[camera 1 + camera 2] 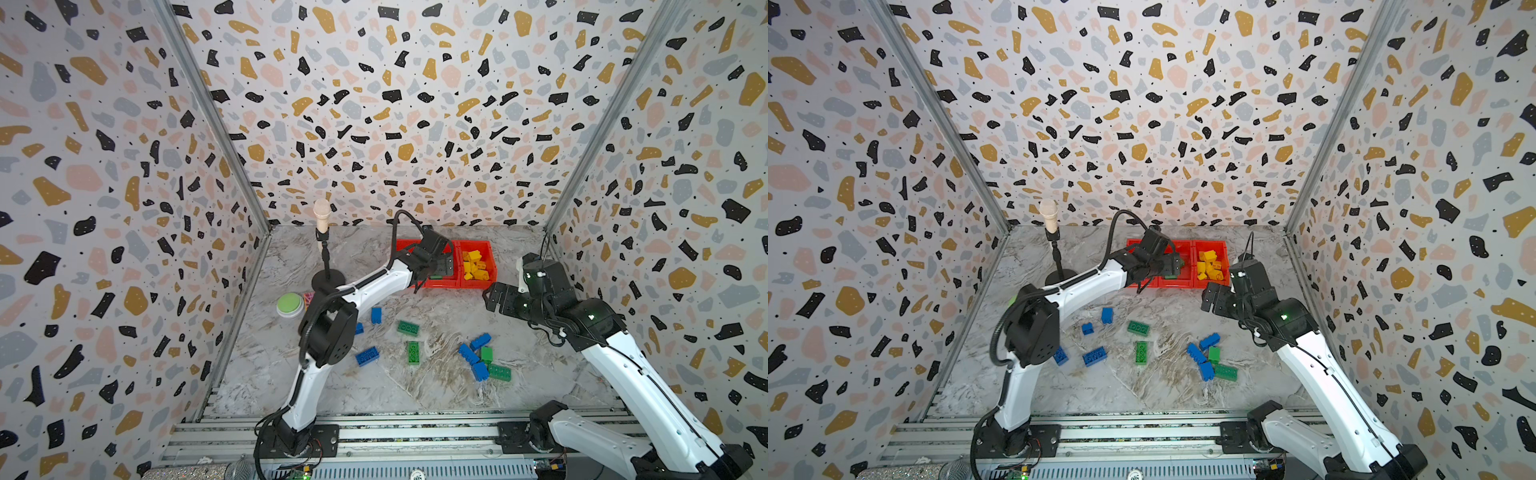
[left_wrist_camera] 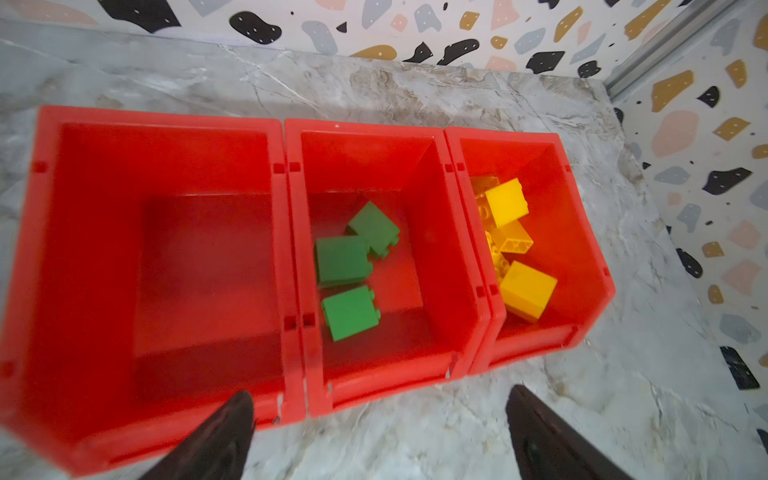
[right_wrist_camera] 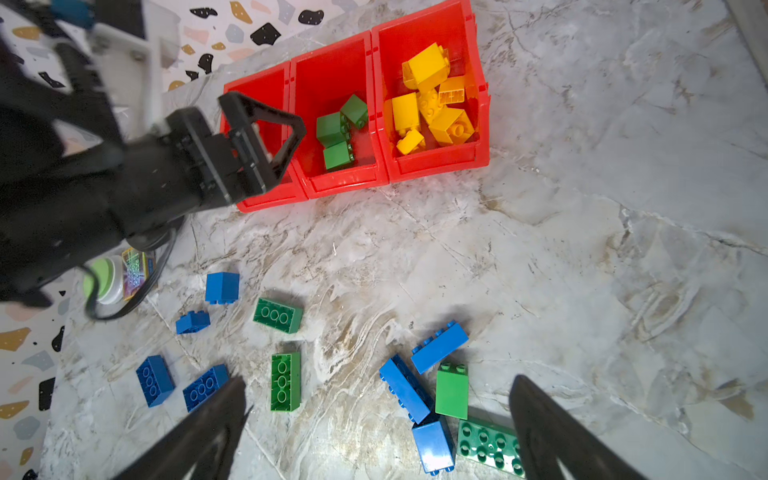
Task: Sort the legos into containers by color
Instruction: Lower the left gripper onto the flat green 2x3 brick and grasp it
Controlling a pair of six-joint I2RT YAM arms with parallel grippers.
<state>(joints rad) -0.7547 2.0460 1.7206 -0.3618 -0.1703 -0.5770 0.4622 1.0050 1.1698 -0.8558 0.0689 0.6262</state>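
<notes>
Three joined red containers (image 2: pixel 361 126) stand at the back of the table (image 1: pixel 478 284). The left one is empty, the middle one holds three green legos (image 2: pixel 343 259), and the right one holds yellow legos (image 2: pixel 528 291) (image 1: pixel 475 264). My left gripper (image 2: pixel 380 392) (image 1: pixel 440 266) hangs open and empty over the front of the middle and left containers. Blue legos (image 3: pixel 222 287) and green legos (image 3: pixel 277 316) lie loose on the marble table, some of them in a cluster (image 1: pixel 478 357). My right gripper (image 3: pixel 378 380) (image 1: pixel 492 297) hovers open above the table in front of the right container, holding nothing.
A microphone on a black stand (image 1: pixel 322 232) rises at the back left. A round green button (image 1: pixel 289 304) and a small patterned box (image 1: pixel 308 300) sit beside its base. Terrazzo walls close three sides, and a metal rail (image 1: pixel 395 432) runs along the front.
</notes>
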